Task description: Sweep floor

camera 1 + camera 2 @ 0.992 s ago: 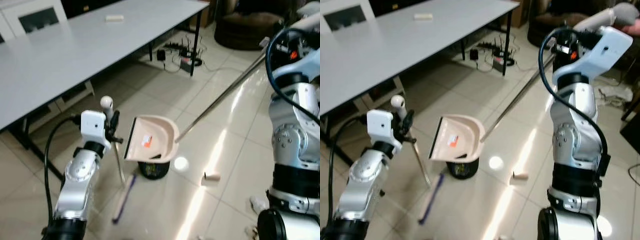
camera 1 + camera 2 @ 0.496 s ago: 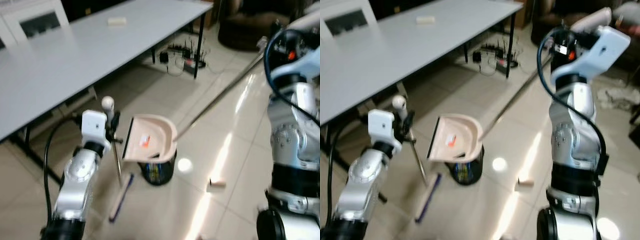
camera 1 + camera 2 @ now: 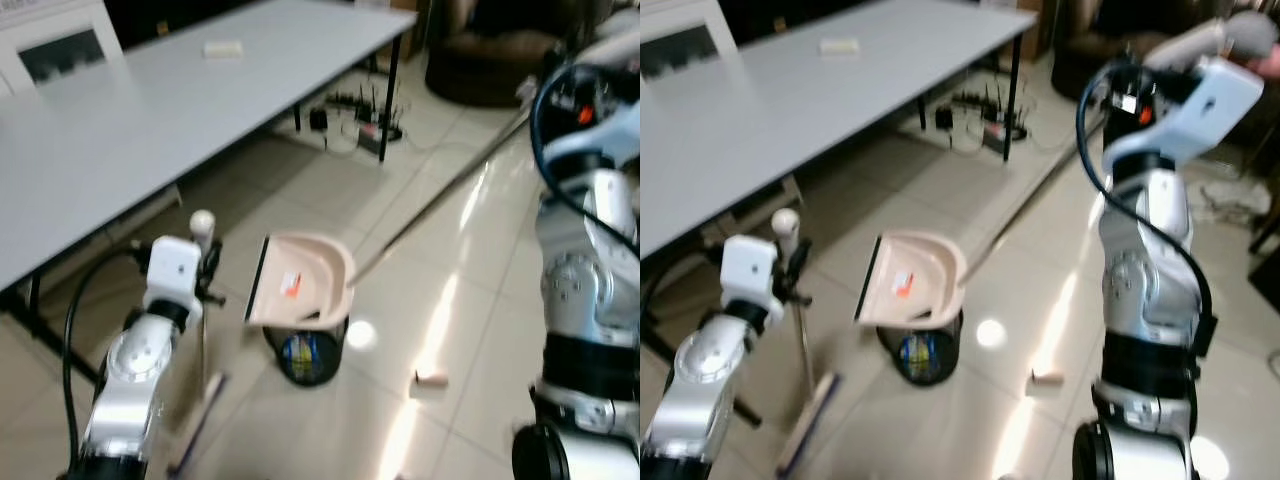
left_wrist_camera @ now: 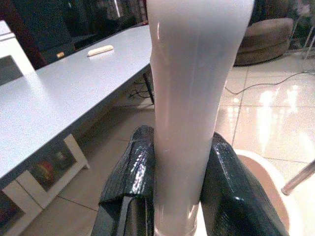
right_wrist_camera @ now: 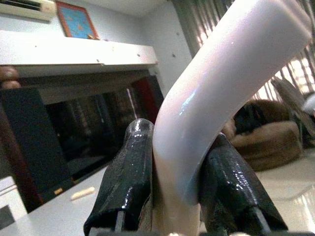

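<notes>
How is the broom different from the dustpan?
The broom hangs down with its bristle head low near the floor; the dustpan is held up in the air over a small black bin. The broom's stick is short and nearly upright; the dustpan's metal pole is long and slanted. The left claw holds the broom; the right claw holds the dustpan's handle. Both have pale handles.

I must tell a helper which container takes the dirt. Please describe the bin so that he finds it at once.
Start from the long grey table and look at the tiled floor before it. There the beige dustpan hangs; the bin stands directly under it. It is small, round and black with a colourful label, unlike the pale scrap nearby.
</notes>
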`<state>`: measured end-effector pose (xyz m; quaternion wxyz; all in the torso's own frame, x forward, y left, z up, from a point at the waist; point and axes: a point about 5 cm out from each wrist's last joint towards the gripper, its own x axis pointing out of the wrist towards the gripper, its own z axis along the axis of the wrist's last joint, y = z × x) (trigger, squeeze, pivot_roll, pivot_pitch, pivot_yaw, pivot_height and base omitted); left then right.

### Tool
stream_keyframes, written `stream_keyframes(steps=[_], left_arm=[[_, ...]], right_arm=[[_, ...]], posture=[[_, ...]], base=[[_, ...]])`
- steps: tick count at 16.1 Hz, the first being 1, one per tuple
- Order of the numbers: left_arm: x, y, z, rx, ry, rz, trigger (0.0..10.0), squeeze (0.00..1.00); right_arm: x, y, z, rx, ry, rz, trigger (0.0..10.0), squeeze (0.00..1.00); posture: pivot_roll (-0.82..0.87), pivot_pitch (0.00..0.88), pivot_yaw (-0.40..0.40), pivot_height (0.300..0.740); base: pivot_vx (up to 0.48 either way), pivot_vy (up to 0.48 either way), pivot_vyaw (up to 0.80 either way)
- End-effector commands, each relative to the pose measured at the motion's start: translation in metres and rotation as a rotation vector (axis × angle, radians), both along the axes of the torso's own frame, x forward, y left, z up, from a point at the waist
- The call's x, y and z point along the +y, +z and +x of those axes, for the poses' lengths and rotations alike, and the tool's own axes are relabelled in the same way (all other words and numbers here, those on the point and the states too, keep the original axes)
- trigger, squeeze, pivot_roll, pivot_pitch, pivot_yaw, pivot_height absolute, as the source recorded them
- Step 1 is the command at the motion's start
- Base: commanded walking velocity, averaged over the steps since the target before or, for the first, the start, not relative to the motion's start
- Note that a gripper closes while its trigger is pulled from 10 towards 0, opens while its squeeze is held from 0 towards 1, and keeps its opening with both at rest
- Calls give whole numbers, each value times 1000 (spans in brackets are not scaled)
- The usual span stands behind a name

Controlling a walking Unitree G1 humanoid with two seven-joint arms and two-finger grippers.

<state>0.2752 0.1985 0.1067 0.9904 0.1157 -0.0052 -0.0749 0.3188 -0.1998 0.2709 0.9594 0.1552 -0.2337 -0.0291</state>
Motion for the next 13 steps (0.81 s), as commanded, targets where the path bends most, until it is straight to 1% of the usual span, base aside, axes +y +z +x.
stream_keyframes(steps=[1,2,4,6,7,9,10,11,13], left_arm=[[-11,9,4,-40,-39,-18,10000,0],[-14,8,5,-27,-42,-21,10000,0],[-17,5,6,2,-37,-63,10000,0],[-25,3,9,21,-67,-52,10000,0],[-27,1,10,32,-68,-48,10000,0],[-35,-1,10,40,-76,-70,10000,0],[-36,-1,10,43,-76,-64,10000,0],[-35,-1,10,46,-72,-60,10000,0],[-33,-1,9,49,-63,-64,10000,0]], right_arm=[[-7,9,-7,-52,-30,5,10000,0],[-6,9,-7,-51,-32,-3,10000,0],[-5,7,-9,-51,-38,-20,10000,0],[-5,7,-9,-59,-28,-22,10000,0],[-5,8,-11,-79,-29,-20,10000,0],[-5,10,-9,-86,-67,-41,10000,0],[-4,9,-7,-83,-69,-58,10000,0],[1,9,-3,-78,-65,-85,10000,0],[19,12,3,-118,4,-200,10000,0]], posture=[[-7,28,42,740],[-10,32,45,740],[-13,31,48,740],[-16,39,48,740],[-23,46,51,740],[-26,46,51,740],[-21,49,47,740],[-22,57,52,740],[-20,53,49,740]], base=[[371,0,0],[0,0,0],[0,0,0],[0,0,0],[0,0,0],[0,0,0],[0,0,0],[0,0,0],[0,0,0]])
